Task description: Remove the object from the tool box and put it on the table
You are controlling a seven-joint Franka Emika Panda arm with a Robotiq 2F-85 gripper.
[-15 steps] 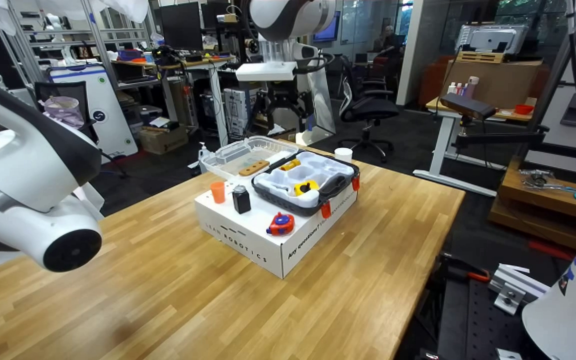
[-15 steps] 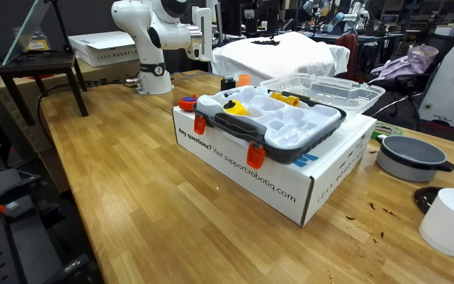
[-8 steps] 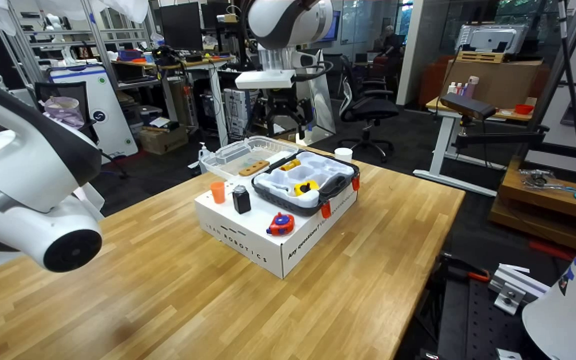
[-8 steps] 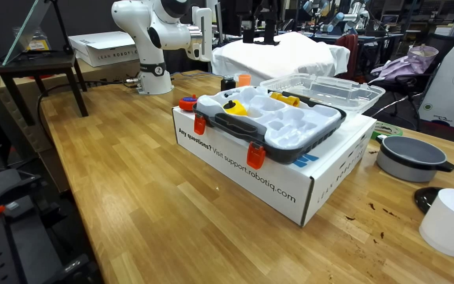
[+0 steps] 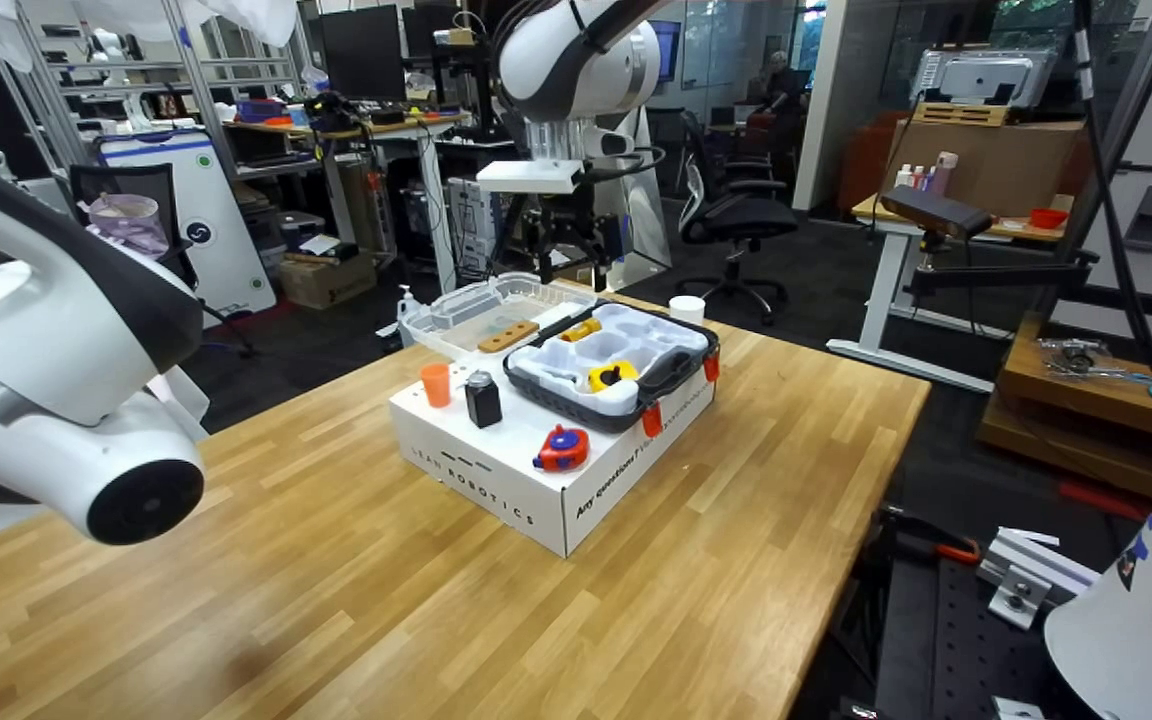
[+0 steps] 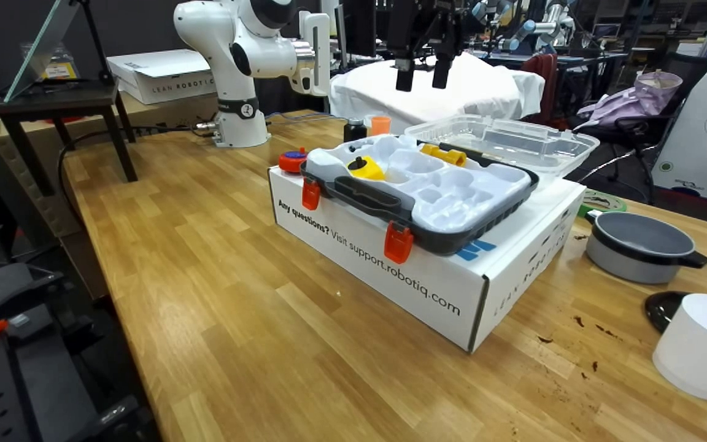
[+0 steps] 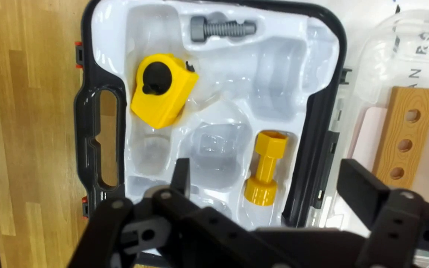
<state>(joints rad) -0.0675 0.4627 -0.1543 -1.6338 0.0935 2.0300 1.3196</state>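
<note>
Table (image 6: 224, 319): wooden, bearing everything listed below but the gripper.

Cardboard box (image 6: 341, 236): white, flat, lettered; stands on the table.

Tool box (image 7: 83, 152): black, red clasps, pale moulded tray; lies on the cardboard box. We count three pieces in the tray, all below the gripper (image 6: 423, 77); which one the task means we cannot tell.

Lid (image 6: 525, 144): clear, folded back at the hinge side.

Gripper: black, hanging above the tool box and apart from it, fingers spread wide with a gap between the tips. In the wrist view we see one finger across the tray and one across the lid; its body hides part of the tray from us.

Pot (image 6: 617, 259): grey, black handle; on the table beside the cardboard box.

White cup (image 6: 697, 362): upright on the table, near the pot.

Wooden plank (image 7: 408, 130): three holes; within the lid's outline.

Black bottle (image 5: 483, 402): upright on the cardboard box.

Red toy (image 5: 556, 455): blue knob; on the cardboard box, near one corner.

Yellow tape measure (image 7: 166, 98): in the tray, handle side, beyond the fingertips.

Orange cup (image 5: 436, 385): upright, near the black bottle.

Yellow tool (image 7: 266, 169): six-sided head; in a tray slot near the hinge, between the fingers as we see it in the wrist view.

Grey bolt (image 7: 225, 29): in its slot, farthest of the three from the fingers.
</note>
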